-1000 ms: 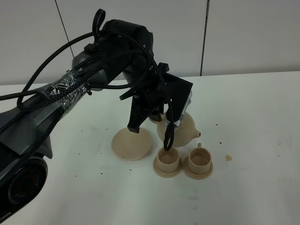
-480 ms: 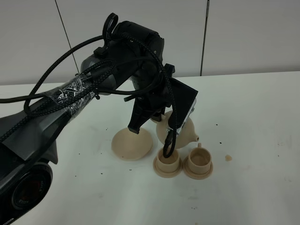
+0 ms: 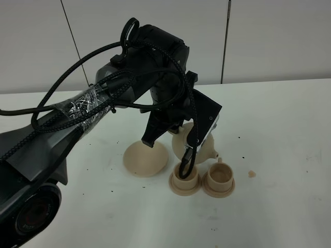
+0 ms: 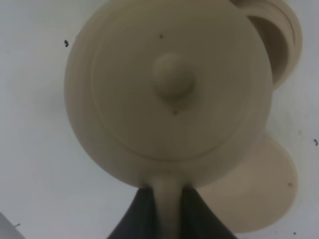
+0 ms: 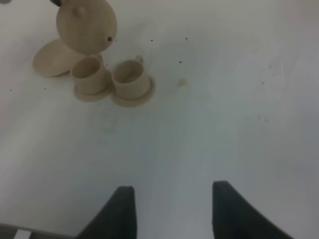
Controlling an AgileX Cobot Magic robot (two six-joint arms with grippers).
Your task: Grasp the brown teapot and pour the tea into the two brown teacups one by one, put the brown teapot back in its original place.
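Left arm (image 3: 46,139): black and grey housings, braided black cables (image 3: 62,77) bound with glossy clear tape (image 3: 85,103); right gripper (image 5: 172,188) fingers dark, tapered.

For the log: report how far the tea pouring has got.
Done: the teapot is off its large saucer, gripped by the handle in the left gripper. In hand: it hangs in the air beside the left cup and right cup, spout toward them. Left: no tea shows in either, so likely both pours, then setting the teapot back on the saucer.

White table (image 3: 279,129), pale panelled wall (image 3: 274,36)
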